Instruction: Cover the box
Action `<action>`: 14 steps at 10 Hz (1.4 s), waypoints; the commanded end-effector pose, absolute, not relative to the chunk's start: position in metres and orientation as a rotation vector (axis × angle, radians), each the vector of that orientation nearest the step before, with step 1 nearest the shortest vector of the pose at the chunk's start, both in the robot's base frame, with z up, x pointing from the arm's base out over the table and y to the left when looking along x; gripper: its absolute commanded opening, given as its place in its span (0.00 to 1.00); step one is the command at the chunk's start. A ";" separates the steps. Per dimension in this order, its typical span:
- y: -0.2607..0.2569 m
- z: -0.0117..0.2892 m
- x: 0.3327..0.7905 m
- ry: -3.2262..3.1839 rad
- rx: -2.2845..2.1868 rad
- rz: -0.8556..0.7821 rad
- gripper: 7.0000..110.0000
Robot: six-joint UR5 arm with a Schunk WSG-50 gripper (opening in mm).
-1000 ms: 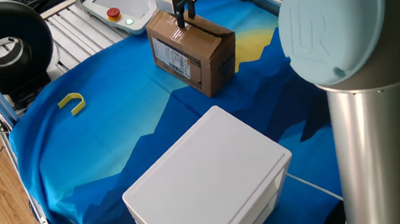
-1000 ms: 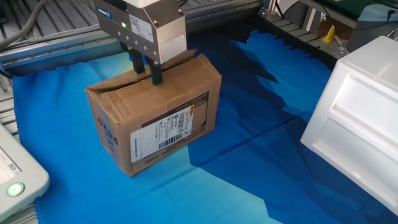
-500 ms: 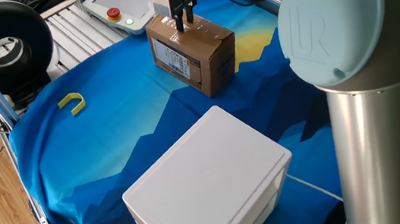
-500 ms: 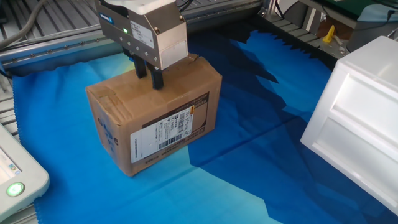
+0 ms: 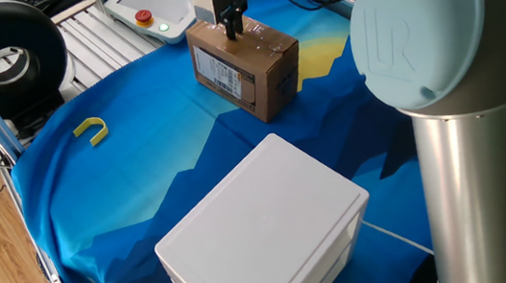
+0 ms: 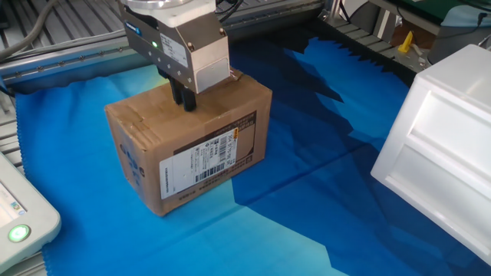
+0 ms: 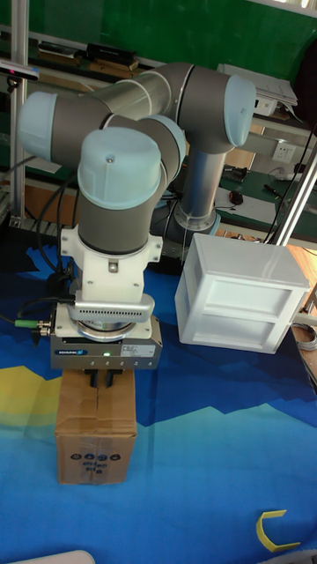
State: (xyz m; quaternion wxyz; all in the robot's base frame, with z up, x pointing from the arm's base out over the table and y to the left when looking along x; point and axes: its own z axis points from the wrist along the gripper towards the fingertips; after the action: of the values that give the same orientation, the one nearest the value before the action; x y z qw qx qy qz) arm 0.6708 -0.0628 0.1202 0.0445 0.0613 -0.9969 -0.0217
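Flaps of the box (image 6: 192,146) are now pressed flat, where a second ago one was raised, so the covering is judged nearly done. The gripper (image 6: 184,100), fingers slightly apart, is rested on its top. The box is placed toward the far edge of the blue-clothed tabletop (image 5: 142,184); green wall (image 7: 176,26) is seen behind.

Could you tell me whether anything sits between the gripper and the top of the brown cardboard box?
Nothing visible does: the gripper is directly over the small brown cardboard box, fingertips at its flattened top flaps.
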 end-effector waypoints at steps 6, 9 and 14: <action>-0.061 0.122 0.674 -3.057 0.176 -0.069 0.00; -0.064 0.119 0.676 -3.061 0.176 -0.057 0.00; -0.066 0.121 0.675 -3.059 0.180 -0.046 0.00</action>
State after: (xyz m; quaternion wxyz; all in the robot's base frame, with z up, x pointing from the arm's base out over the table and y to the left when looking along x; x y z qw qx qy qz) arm 0.6751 -0.0672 0.1194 0.0393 0.0601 -0.9974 -0.0112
